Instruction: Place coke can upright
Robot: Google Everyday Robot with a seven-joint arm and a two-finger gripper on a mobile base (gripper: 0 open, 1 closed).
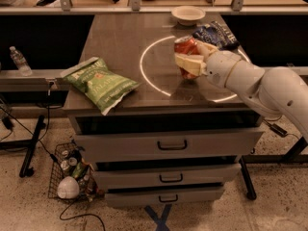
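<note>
The coke can (185, 47) is red with a silver top and stands nearly upright at the middle right of the cabinet top (115, 37), inside the bright ring of light. My gripper (190, 62) comes in from the right on a white arm and is shut on the coke can, its pale fingers (188, 64) wrapped across the can's lower front. The can's bottom is hidden behind the fingers, so I cannot tell whether it touches the surface.
A green chip bag (100, 82) lies at the front left of the top. A dark blue chip bag (216, 33) lies behind my gripper, a white bowl (188, 14) at the back. A water bottle (19, 60) stands left; a wire basket (72, 176) sits on the floor.
</note>
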